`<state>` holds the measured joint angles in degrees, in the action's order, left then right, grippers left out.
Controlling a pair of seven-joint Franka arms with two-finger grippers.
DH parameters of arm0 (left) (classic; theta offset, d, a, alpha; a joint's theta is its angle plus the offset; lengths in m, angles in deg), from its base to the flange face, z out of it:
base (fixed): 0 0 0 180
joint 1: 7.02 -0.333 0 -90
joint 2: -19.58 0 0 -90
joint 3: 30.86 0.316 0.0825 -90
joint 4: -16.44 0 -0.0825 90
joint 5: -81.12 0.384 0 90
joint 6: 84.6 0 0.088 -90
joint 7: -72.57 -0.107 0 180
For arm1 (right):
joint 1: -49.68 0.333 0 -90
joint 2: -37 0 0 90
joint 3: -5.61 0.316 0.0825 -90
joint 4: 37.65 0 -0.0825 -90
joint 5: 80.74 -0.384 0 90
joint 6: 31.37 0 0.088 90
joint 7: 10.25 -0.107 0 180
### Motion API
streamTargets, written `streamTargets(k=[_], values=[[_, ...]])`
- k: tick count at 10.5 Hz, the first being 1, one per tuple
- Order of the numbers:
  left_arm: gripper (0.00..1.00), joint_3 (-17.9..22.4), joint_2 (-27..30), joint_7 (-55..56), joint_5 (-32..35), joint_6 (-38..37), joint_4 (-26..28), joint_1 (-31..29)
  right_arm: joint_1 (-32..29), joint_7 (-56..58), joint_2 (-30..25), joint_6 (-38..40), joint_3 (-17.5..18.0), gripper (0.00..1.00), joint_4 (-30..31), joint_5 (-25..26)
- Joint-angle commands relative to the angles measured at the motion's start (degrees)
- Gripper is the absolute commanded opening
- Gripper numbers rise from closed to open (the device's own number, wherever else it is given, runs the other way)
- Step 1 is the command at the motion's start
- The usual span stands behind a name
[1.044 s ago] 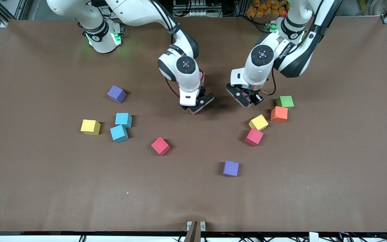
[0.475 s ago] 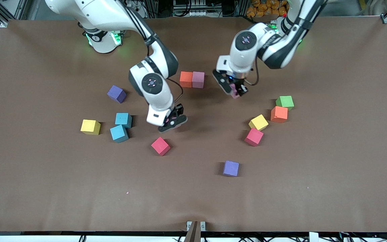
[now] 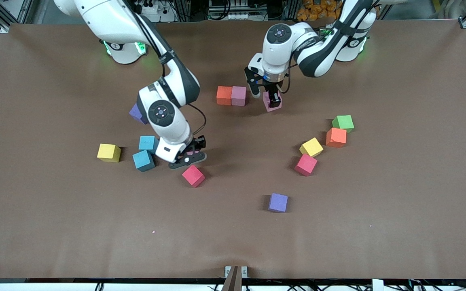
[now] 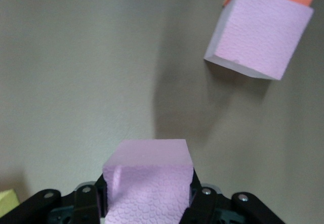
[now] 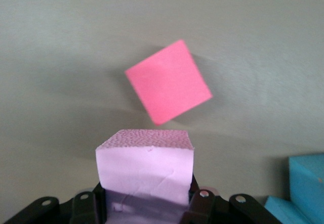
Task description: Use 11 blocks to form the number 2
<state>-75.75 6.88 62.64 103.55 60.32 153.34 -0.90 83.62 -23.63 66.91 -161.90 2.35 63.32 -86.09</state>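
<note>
An orange block [image 3: 224, 95] and a pink block [image 3: 238, 95] lie touching side by side near the robots' bases. My left gripper [image 3: 272, 101] is shut on another pink block [image 4: 147, 178], low over the table beside that pair, toward the left arm's end. In the left wrist view the pair's pink block [image 4: 258, 37] shows a short gap away. My right gripper [image 3: 187, 155] is shut on a third pink block [image 5: 145, 166], over the table just above a red block [image 3: 193, 176] and beside two blue blocks [image 3: 146, 151].
Loose blocks lie around. A yellow one [image 3: 109, 152] and a partly hidden purple one [image 3: 136, 113] sit toward the right arm's end. A purple one [image 3: 278, 202] lies nearest the camera. Red [image 3: 306, 164], yellow [image 3: 311, 147], orange [image 3: 335, 137] and green [image 3: 343, 122] cluster toward the left arm's end.
The right gripper carried its pink block from the table's middle toward the camera, to the red block. The left gripper carried its pink block toward the bases, beside the orange-pink pair.
</note>
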Motion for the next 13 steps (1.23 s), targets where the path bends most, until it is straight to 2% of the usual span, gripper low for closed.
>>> streamTargets(k=[1,4,13], values=[[0.02,-0.1,-3.4,-0.5,4.7,1.0,-1.1,1.6,-0.2,-8.9,-1.0,1.1,0.4,0.12,0.8,0.3],[0.02,0.1,-7.3,-0.5,8.2,1.8,-2.1,3.4,0.0,-11.8,-0.6,1.1,0.4,0.12,0.8,0.4],[0.01,2.9,-12.5,-6.0,9.3,1.9,-6.6,7.0,-0.5,-19.1,-0.5,2.1,0.5,0.12,0.7,-0.1]])
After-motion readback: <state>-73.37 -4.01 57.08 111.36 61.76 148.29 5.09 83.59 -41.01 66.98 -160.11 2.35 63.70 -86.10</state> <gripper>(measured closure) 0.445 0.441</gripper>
